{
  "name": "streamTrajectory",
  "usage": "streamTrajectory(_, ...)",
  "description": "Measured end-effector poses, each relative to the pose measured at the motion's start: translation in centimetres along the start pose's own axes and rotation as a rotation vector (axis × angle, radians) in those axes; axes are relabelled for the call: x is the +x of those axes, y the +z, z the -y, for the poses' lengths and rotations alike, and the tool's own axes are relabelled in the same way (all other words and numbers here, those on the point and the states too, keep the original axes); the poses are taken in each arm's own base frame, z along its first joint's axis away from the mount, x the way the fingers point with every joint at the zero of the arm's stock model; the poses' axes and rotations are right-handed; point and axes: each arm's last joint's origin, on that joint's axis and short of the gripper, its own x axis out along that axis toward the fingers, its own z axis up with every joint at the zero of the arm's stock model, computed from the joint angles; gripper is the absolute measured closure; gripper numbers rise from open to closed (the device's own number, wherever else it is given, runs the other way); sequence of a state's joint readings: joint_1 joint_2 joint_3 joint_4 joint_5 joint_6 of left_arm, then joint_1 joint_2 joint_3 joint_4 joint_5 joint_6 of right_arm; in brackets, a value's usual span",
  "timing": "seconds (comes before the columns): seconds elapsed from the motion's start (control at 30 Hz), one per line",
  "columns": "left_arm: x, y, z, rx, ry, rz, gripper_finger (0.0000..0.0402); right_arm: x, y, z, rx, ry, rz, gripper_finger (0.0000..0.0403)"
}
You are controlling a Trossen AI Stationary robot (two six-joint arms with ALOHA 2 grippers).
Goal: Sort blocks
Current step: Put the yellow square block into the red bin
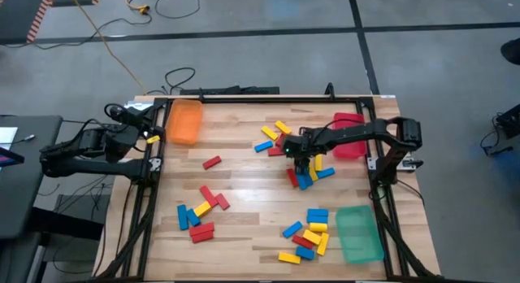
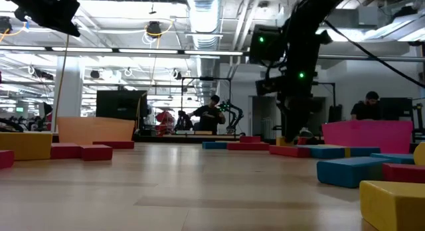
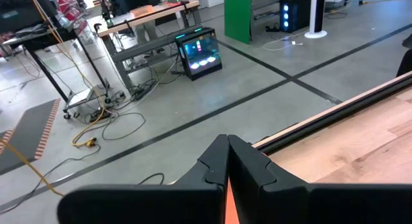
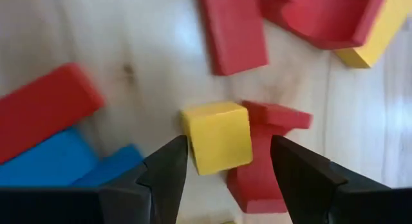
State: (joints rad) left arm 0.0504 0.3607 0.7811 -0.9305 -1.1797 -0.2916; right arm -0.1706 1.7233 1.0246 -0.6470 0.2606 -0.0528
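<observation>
High view shows the bench [image 1: 252,185] strewn with red, yellow and blue blocks [image 1: 199,218], most not yet sorted into trays. Left pincer [image 3: 226,161] waits off the bench's edge, pressed together. Right pincer [image 4: 226,161] hangs spread over the middle cluster, straddling a yellow block [image 4: 215,137]. Next, I judge: lower, pinch it, lift clear of the red blocks beside it.

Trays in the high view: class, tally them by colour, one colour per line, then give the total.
orange tray: 1
red tray: 1
green tray: 1
Total: 3
</observation>
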Motion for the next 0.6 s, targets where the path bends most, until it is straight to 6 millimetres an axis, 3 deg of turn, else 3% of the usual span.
streamTrajectory(0.17, 0.0, 0.0, 0.0, 0.000, 0.000, 0.000, 0.0397, 1.0, -0.5, 0.0, 0.035, 0.072, 0.032, 0.0163)
streamTrajectory(0.4, 0.0, 0.0, 0.0, 0.000, 0.000, 0.000, 0.0398, 1.1, -0.2, -1.0, 0.028, 0.083, 0.095, 0.0166)
streamTrajectory(0.6, 0.0, 0.0, 0.0, 0.000, 0.000, 0.000, 0.0398, 1.0, -0.2, -1.1, 0.031, 0.080, 0.089, 0.0202)
